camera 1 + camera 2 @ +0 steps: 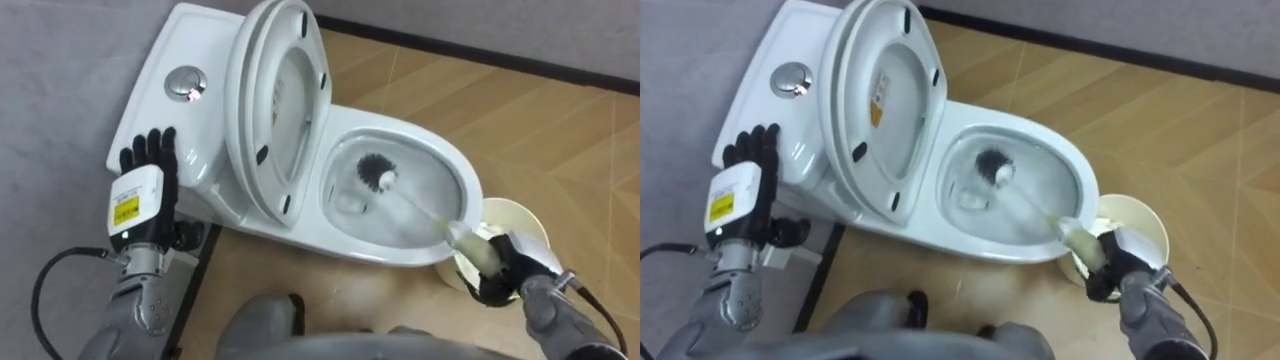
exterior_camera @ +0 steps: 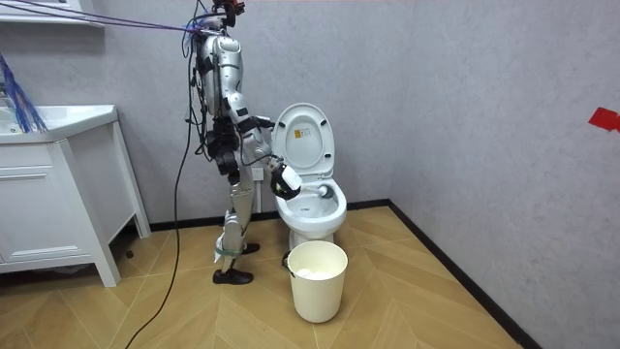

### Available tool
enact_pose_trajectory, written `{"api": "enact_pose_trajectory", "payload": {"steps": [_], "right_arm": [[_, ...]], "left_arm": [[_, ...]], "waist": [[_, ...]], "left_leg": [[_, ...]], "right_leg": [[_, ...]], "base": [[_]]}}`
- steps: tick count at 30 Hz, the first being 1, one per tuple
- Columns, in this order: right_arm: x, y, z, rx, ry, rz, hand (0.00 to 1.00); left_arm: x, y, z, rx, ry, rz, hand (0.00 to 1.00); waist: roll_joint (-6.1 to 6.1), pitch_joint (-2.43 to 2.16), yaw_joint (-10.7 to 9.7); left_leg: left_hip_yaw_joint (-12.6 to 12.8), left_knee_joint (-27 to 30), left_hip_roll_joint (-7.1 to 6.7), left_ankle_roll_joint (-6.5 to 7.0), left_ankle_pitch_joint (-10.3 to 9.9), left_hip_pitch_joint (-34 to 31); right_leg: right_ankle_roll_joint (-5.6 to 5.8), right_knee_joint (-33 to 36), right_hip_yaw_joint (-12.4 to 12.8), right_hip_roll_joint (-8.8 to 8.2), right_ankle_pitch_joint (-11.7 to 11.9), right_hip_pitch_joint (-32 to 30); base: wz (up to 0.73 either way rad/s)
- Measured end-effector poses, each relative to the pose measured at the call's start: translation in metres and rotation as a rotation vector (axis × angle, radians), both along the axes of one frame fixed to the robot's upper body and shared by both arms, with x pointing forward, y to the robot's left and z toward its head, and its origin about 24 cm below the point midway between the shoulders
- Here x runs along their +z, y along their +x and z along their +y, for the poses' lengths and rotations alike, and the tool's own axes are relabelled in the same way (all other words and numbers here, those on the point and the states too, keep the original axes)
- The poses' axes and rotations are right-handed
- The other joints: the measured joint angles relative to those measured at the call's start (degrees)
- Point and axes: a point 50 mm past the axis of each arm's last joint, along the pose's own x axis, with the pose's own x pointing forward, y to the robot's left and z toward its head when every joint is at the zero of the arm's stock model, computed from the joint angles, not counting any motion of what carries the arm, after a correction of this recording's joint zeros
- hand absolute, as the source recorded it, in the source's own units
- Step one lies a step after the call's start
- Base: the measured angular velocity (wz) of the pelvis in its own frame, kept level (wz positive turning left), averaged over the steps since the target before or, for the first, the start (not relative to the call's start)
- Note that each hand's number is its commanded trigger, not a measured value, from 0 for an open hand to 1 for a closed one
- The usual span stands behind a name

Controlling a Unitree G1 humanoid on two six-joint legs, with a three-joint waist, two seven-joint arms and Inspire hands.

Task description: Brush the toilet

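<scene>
In the toilet bowl (image 1: pixel 455 160): brush head (image 1: pixel 378 172), handle (image 1: pixel 425 212) clasped in my right hand (image 1: pixel 505 265); left hand (image 1: pixel 150 175) released; scrubbing underway, unfinished.

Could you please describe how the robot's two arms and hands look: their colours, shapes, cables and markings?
Both forearms are grey, rounded metal segments. The left hand has black fingers and a white plate on its back that bears a yellow label; a black cable loops out from near its wrist. The right hand is black too, and a thin dark cable runs along its forearm.
</scene>
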Motion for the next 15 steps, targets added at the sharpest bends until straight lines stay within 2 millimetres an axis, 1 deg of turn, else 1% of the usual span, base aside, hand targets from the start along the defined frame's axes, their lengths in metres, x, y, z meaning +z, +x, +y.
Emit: {"api": "enact_pose_trajectory", "payload": {"steps": [1, 5, 6, 8, 9, 12, 14, 15], "right_arm": [[0.000, 0.001, 0.003, 0.052, -0.017, 0.011, 1.00], [0.004, 0.008, 0.005, 0.121, -0.053, -0.007, 1.00], [0.004, 0.008, 0.005, 0.133, -0.067, -0.003, 1.00], [0.006, 0.010, 0.005, 0.142, -0.080, -0.007, 1.00], [0.006, 0.011, 0.006, 0.145, -0.079, -0.007, 1.00], [0.007, 0.012, 0.006, 0.143, -0.084, -0.012, 1.00], [0.008, 0.013, 0.006, 0.151, -0.089, -0.017, 1.00], [0.009, 0.014, 0.003, 0.159, -0.100, -0.025, 1.00]], "left_arm": [[-0.001, 0.001, -0.001, -0.006, -0.001, 0.006, 0.00], [-0.001, 0.004, -0.001, -0.011, 0.000, 0.011, 0.00], [-0.001, 0.005, -0.001, -0.011, 0.001, 0.010, 0.00], [0.000, 0.008, -0.001, -0.010, 0.002, 0.004, 0.00], [0.001, 0.009, 0.000, -0.009, 0.004, -0.002, 0.00], [0.004, 0.014, 0.002, -0.012, 0.011, -0.022, 0.00], [0.007, 0.018, 0.005, -0.019, 0.019, -0.037, 0.00], [0.009, 0.021, 0.005, -0.022, 0.023, -0.048, 0.00]], "waist": [[-0.28, 0.15, 0.1], [-0.66, 0.21, 0.2], [-1.08, 0.24, 0.2], [-1.25, 0.14, 0.3], [-1.33, -0.19, 0.3], [-1.47, -0.24, 0.5], [-1.70, -0.34, 1.3], [-1.76, -0.30, 1.4]], "left_leg": [[0.1, 0.0, 0.00, 0.00, 0.0, -0.1], [0.5, 0.1, -0.03, 0.02, 0.0, -0.6], [0.5, 0.2, -0.01, 0.03, 0.0, -0.6], [0.5, 0.4, 0.05, 0.03, 0.0, -0.9], [0.5, 0.6, 0.17, 0.03, 0.0, -1.6], [0.6, 1.9, 0.58, 0.06, 0.0, -3.4], [0.9, 2.0, 0.93, 0.05, 0.1, -4.2], [0.8, 2.2, 1.03, 0.04, 0.1, -4.6]], "right_leg": [[0.00, 0.1, 0.1, -0.03, 0.0, -0.2], [0.02, 0.8, 0.4, -0.25, -0.1, -1.0], [0.03, 0.8, 0.4, -0.25, -0.2, -1.0], [0.02, 0.8, 0.4, -0.19, -0.2, -1.2], [-0.03, 1.0, 0.5, -0.10, -0.1, -1.9], [-0.35, 1.2, 0.4, 0.18, 0.1, -3.2], [-0.60, 1.3, 0.5, 0.36, 0.4, -4.0], [-0.65, 1.3, 0.4, 0.44, 0.5, -4.3]], "base": [[-0.03], [-0.03], [0.00], [0.00], [0.00], [-0.01], [-0.08], [-0.04]]}}
